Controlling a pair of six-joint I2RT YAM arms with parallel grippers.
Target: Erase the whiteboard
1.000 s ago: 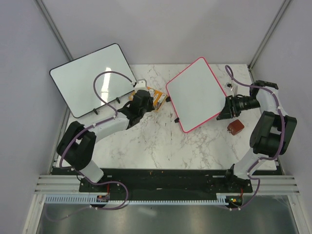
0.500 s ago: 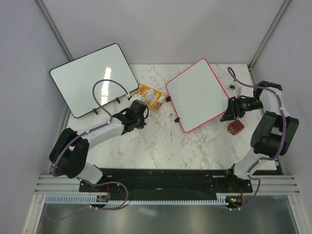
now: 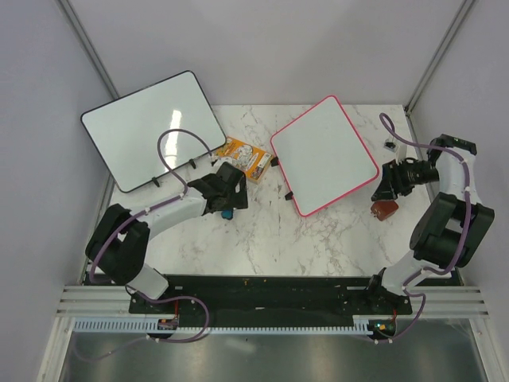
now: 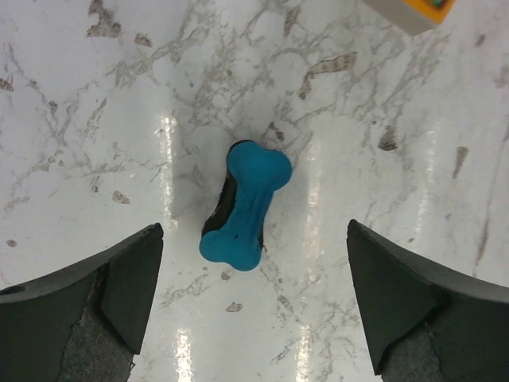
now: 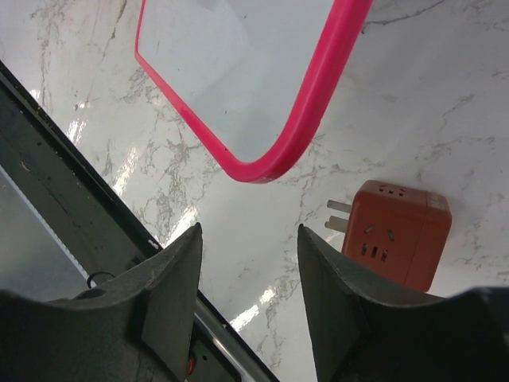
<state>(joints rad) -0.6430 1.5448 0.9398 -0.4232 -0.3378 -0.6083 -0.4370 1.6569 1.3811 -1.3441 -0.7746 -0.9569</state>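
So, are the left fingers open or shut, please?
Open: the left fingers stand wide apart, the blue bone-shaped eraser lying loose between them.

The whiteboard (image 5: pixel 238 72) runs off the top of the right wrist view, leaving two rounded corners. In the left wrist view an orange-and-white object (image 4: pixel 413 9) is clipped by the top right corner, too little to identify. From above, the left end effector (image 3: pixel 232 200) covers part of the blue eraser (image 3: pixel 228 213), and a small dark item (image 3: pixel 389 145) on the desk (image 3: pixel 262 239) cannot be made out.
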